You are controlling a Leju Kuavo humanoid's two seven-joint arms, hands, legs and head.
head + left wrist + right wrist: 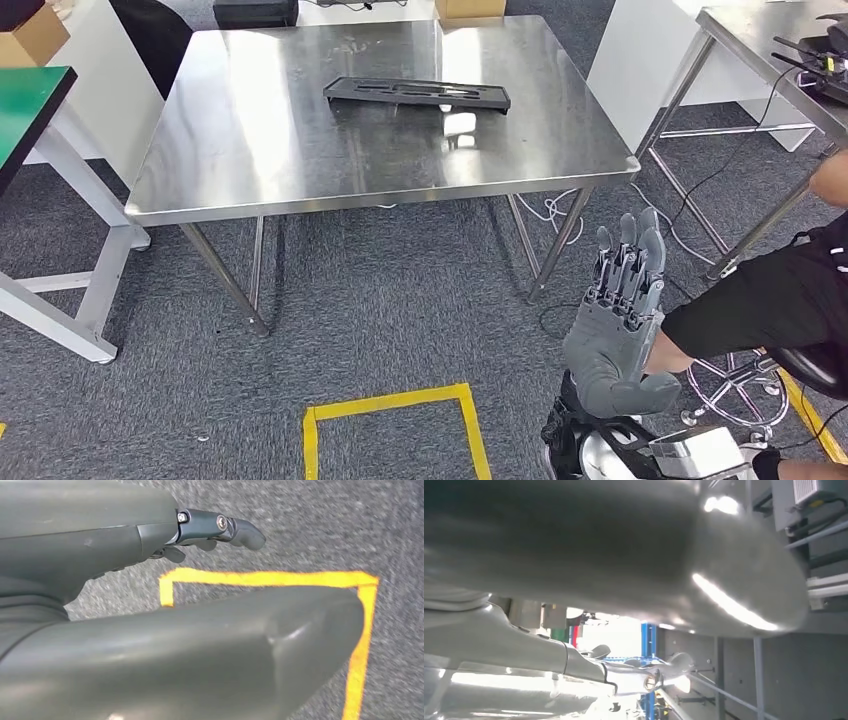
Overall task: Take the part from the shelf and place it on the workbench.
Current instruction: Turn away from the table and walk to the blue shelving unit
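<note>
On the steel workbench [300, 150], toward its far side, lies the long black part [416, 94], flat and touched by nothing. Down low at the right, the right hand [622, 325], raised over grey carpet, fingers straight and apart, holding nothing. Left hand [150, 605] above the yellow floor tape [270, 578], fingers extended, nothing in it.

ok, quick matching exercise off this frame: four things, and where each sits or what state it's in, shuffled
Things:
1. black part
2. right hand
3. yellow tape square
4. green-topped table

Places or states:
A. on the carpet in front of the workbench
B. lying flat on the steel workbench
C. at the left edge of the head view
D. raised, fingers straight, holding nothing

Pairs: 1-B, 2-D, 3-A, 4-C
</note>
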